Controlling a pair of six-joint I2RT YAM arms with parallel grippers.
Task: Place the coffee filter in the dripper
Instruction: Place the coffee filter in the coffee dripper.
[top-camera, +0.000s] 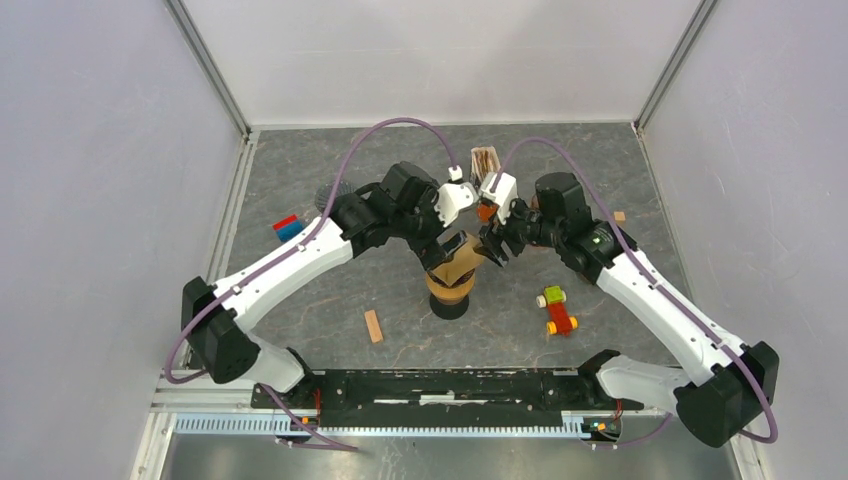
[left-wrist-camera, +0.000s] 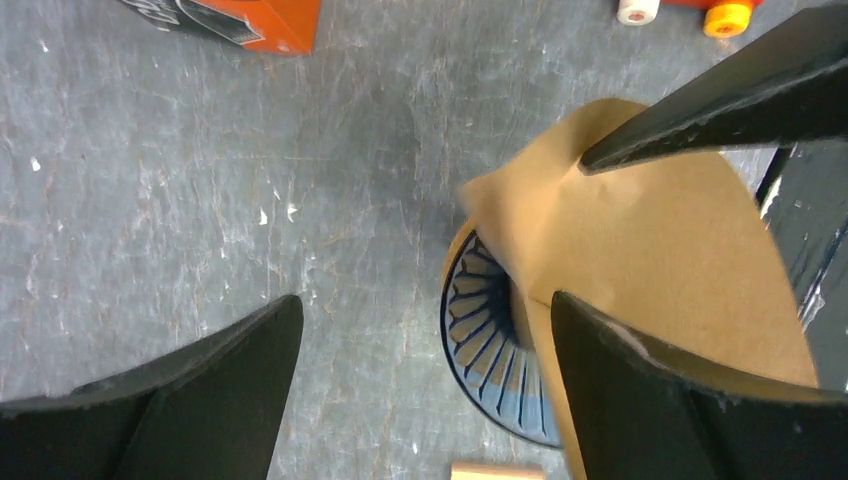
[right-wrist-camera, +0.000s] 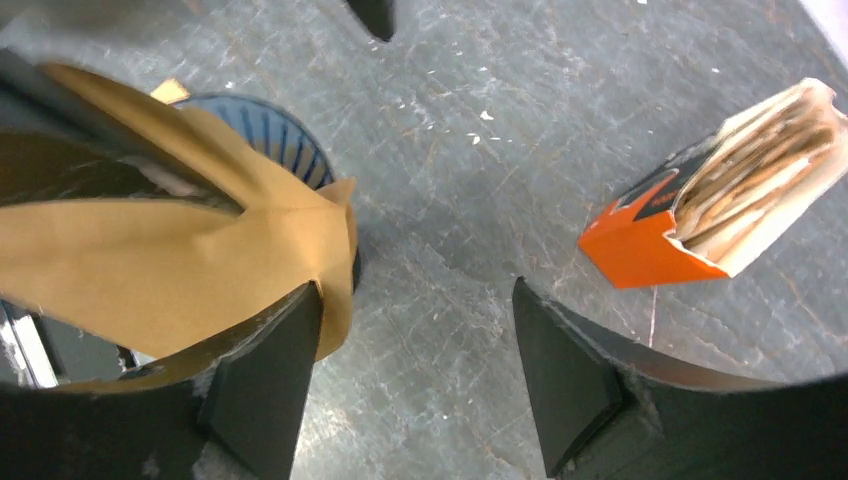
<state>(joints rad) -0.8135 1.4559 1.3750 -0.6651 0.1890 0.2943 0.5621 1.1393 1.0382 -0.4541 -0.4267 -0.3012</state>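
The brown paper coffee filter sits tilted on the blue ribbed dripper at mid-table, its cone partly spread. My left gripper is open. In the left wrist view its right finger lies against the filter above the dripper. My right gripper is open. In the right wrist view its left finger touches the filter's edge beside the dripper. One right finger also presses the filter's far side.
An orange box of spare filters stands behind the dripper, also in the right wrist view. Toy blocks lie at the right, a wooden block in front, and a red-and-blue block at the left.
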